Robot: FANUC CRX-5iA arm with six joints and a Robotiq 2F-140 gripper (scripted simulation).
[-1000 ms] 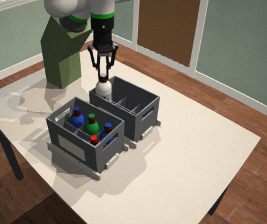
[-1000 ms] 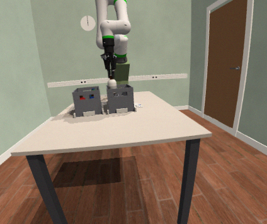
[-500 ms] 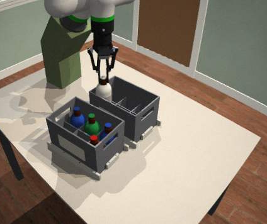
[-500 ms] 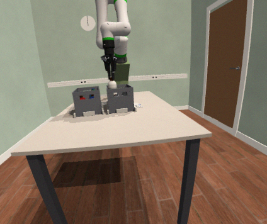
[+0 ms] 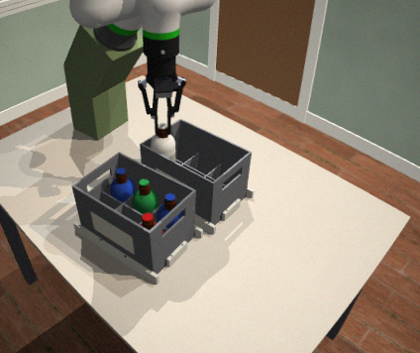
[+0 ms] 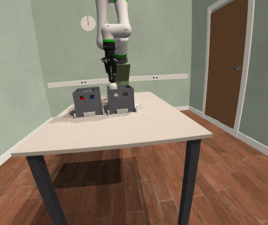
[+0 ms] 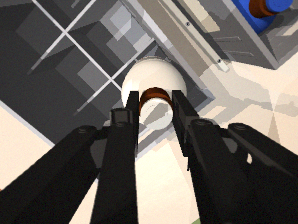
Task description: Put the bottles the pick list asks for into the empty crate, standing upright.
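My gripper (image 5: 162,124) (image 6: 112,79) (image 7: 155,104) is shut on the white cap of a white bottle (image 5: 163,145) (image 6: 112,85) (image 7: 152,82). It holds the bottle upright, partly sunk into the far left corner cell of the second crate (image 5: 225,169) (image 6: 121,98) (image 7: 65,75). The first crate (image 5: 119,228) (image 6: 86,101) stands beside it and holds two blue bottles (image 5: 122,185) (image 5: 167,208), a green bottle (image 5: 145,195) and a red-capped bottle (image 5: 148,219). The pick list (image 6: 139,106) is a small strip on the table right of the second crate; its lines are too small to read.
The arm's green base (image 5: 96,84) stands at the back left of the table (image 5: 297,238) (image 6: 126,129). The other cells of the second crate show no bottles. Both crates sit level in pale floor brackets.
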